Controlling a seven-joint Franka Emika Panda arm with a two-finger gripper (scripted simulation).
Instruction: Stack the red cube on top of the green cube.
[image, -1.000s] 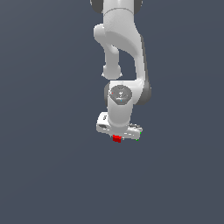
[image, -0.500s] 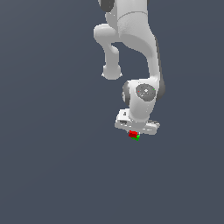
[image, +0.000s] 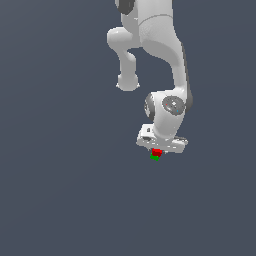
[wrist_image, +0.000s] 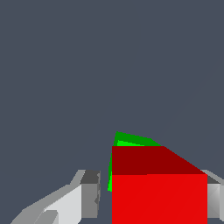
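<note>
Item, gripper (wrist_image: 151, 197): I read one finger (wrist_image: 85, 194) standing off the cube, so the jaws look part-open. Item, red cube (wrist_image: 158, 197): between the fingers, sitting over the green cube (wrist_image: 131, 141). I judge both light, rigid, smooth-faced; grip opposite flat sides.

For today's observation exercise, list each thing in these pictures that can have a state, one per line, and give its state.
red cube: between the jaws, directly over the green cube, hiding most of it; whether it rests on it cannot be told.
green cube: under the red cube, only an edge showing in the wrist view.
gripper: low over the cubes; one finger stands apart from the red cube, so whether it grips cannot be told.
</note>
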